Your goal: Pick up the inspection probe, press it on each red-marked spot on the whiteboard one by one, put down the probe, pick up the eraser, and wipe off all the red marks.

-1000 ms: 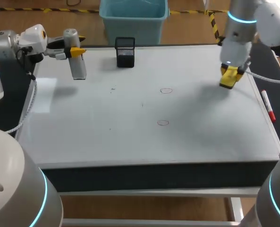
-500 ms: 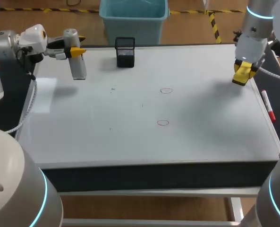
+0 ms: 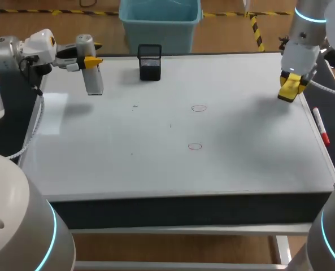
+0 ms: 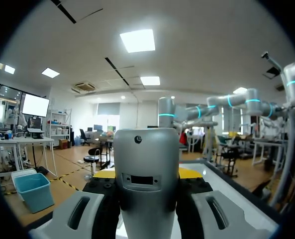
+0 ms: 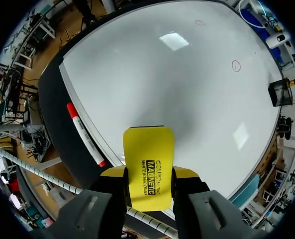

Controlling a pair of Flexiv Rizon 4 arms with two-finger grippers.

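Observation:
The grey inspection probe [image 3: 92, 78] hangs upright over the far left of the whiteboard [image 3: 156, 164], with my left gripper [image 3: 90, 58] shut on its upper part. In the left wrist view the probe [image 4: 146, 179] fills the gap of the left gripper [image 4: 146, 175]. My right gripper [image 3: 291, 84] is shut on the yellow eraser [image 3: 290, 87] above the board's far right corner. The eraser [image 5: 148, 167] sits between the right gripper's [image 5: 149, 173] fingers. Two red circles [image 3: 199, 108] [image 3: 195, 147] mark the board's middle; the right wrist view shows both red marks [image 5: 236, 65] [image 5: 200, 22] far ahead.
A black holder [image 3: 149, 62] stands at the board's far edge, left of centre, and shows as a black holder [image 5: 279, 92] in the right wrist view. A red-capped marker [image 3: 321, 127] lies along the right edge, beside the eraser as the marker [image 5: 85, 137].
My right gripper has carried the eraser to the right and toward the far right corner, then come to rest. The left arm and probe have not moved.

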